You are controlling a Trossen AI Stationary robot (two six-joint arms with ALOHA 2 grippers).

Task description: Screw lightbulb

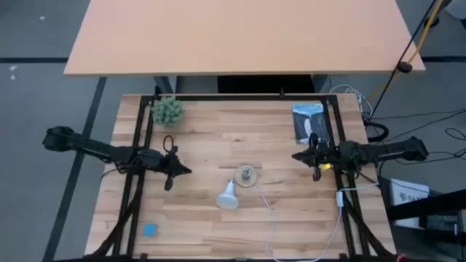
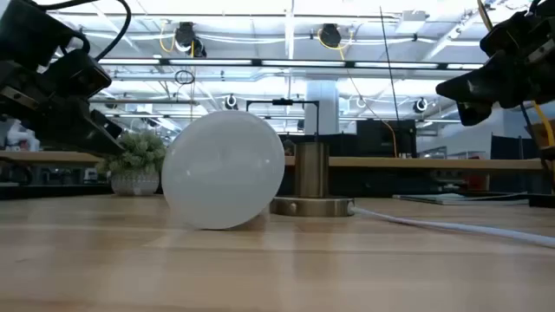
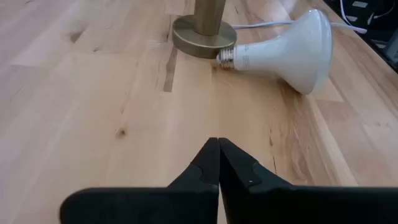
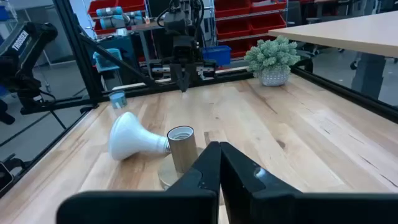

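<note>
The white lightbulb [image 1: 228, 195] lies on its side on the table, its screw base [image 3: 227, 57] pointing at the brass socket [image 1: 246, 175], which stands upright on its round foot with its opening up [image 4: 181, 133]. The bulb also shows in the low view [image 2: 224, 171] and the right wrist view [image 4: 134, 142]. My left gripper [image 1: 188, 171] is shut and empty, above the table to the left of the bulb. My right gripper [image 1: 297, 156] is shut and empty, above the table to the right of the socket.
A thin white cord [image 1: 268, 212] runs from the socket toward the near edge. A small potted plant [image 1: 167, 111] stands at the far left, a dark booklet [image 1: 309, 122] at the far right, a small blue disc [image 1: 150, 230] at the near left. Black frame bars run along the table's sides.
</note>
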